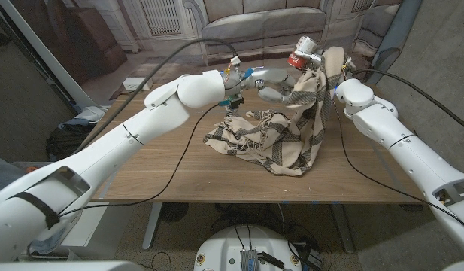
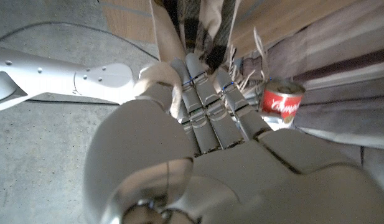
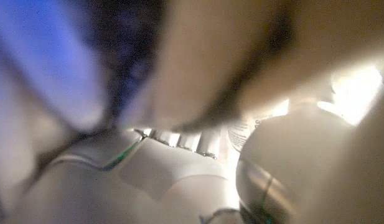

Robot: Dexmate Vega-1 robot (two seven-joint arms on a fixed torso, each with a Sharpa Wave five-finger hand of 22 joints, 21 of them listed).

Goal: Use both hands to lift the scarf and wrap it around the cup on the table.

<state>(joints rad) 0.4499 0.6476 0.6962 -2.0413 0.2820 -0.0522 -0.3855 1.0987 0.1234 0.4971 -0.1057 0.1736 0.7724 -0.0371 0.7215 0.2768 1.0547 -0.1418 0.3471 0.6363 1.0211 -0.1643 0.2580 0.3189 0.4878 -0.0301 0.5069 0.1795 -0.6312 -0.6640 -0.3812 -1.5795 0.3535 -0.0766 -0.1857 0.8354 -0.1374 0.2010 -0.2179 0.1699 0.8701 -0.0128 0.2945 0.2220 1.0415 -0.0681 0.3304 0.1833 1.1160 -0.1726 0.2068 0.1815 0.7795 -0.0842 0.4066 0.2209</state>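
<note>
Head view: I see the scarf (image 1: 280, 139) draped from the far right down across the counter (image 1: 179, 177), long axis running near-left. My left hand (image 1: 280, 92) grips it beside the red can (image 1: 303, 56). Right hand (image 1: 333, 71) holds the can.

Before me: light-brown wooden plank table (image 1: 179, 177). Beyond its far edge, grey cushioned sofa (image 1: 258, 26) against pale panelled wall (image 1: 126, 22) with ribbed white radiator (image 1: 160, 15). Small white box (image 1: 134, 83) on table's far left corner. Dark bag (image 1: 62, 139) on floor at my left. Soft, dim light.
</note>
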